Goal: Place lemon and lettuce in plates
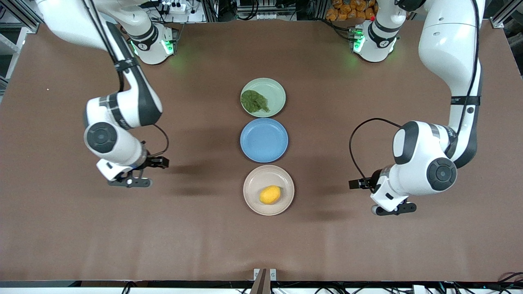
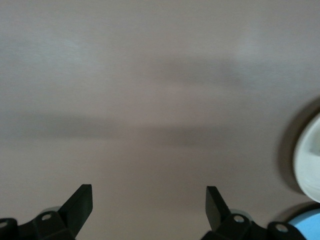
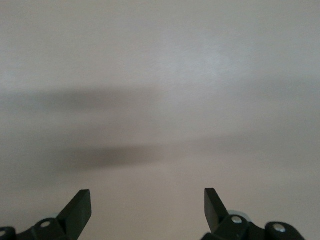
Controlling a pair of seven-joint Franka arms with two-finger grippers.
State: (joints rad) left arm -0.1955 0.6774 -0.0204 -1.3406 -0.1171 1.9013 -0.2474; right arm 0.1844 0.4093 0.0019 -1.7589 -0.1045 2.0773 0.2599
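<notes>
Lemon (image 1: 270, 194), small oval bright yellow fruit, lies near the middle of the beige-cream round plate (image 1: 252, 179); crinkled dark green lettuce leaf (image 1: 254, 101) at 9 o'clock in the pale mint plate (image 1: 276, 90). Left gripper (image 2: 149, 202) and right gripper (image 3: 147, 205) hang wide open, empty, over the brown table (image 1: 367, 245). A blue round plate (image 1: 264, 140) sits between.

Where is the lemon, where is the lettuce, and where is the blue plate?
lemon (image 1: 270, 194), front view, middle of the yellow fruit.
lettuce (image 1: 253, 101), front view, middle of the crinkled green leaf.
blue plate (image 1: 264, 140), front view, its bare centre.
</notes>
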